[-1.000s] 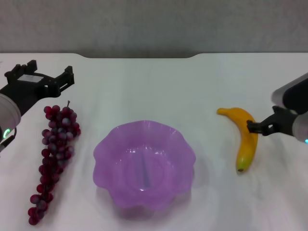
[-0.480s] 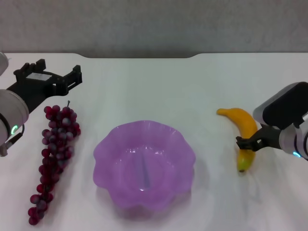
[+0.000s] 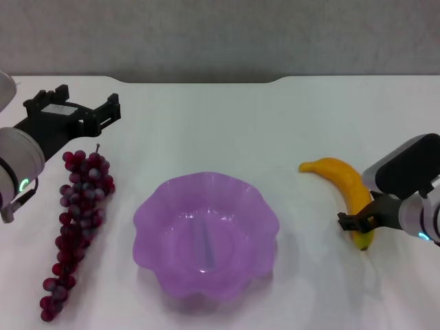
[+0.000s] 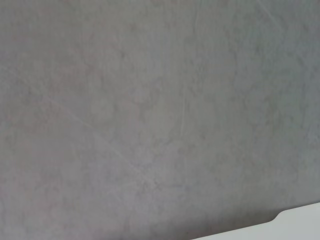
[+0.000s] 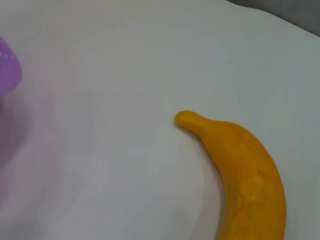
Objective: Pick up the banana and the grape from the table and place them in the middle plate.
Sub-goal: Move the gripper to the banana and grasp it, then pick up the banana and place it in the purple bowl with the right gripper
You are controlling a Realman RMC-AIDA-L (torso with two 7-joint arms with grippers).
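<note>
The banana [image 3: 344, 180] lies on the white table [image 3: 220, 124] at the right, stem end toward the purple scalloped middle plate [image 3: 148, 206]. My right gripper [image 3: 359, 221] is down at the banana's near end, touching it. In the right wrist view the banana [image 5: 245, 170] lies flat on the table, with the plate's edge [image 5: 7, 70] at the side. The grape bunch [image 3: 79, 206] lies left of the plate. My left gripper [image 3: 82, 100] is open and empty, just beyond the bunch's stem end. The left wrist view shows mostly grey wall.
The plate holds nothing. The table's notched far edge [image 3: 199, 80] runs along the back below a grey wall. A corner of the table [image 4: 305, 222] shows in the left wrist view. White tabletop lies between the plate and each fruit.
The banana has turned: its near end swung right and its stem end moved toward the plate, along with my right gripper. My left gripper moved slightly right and forward.
</note>
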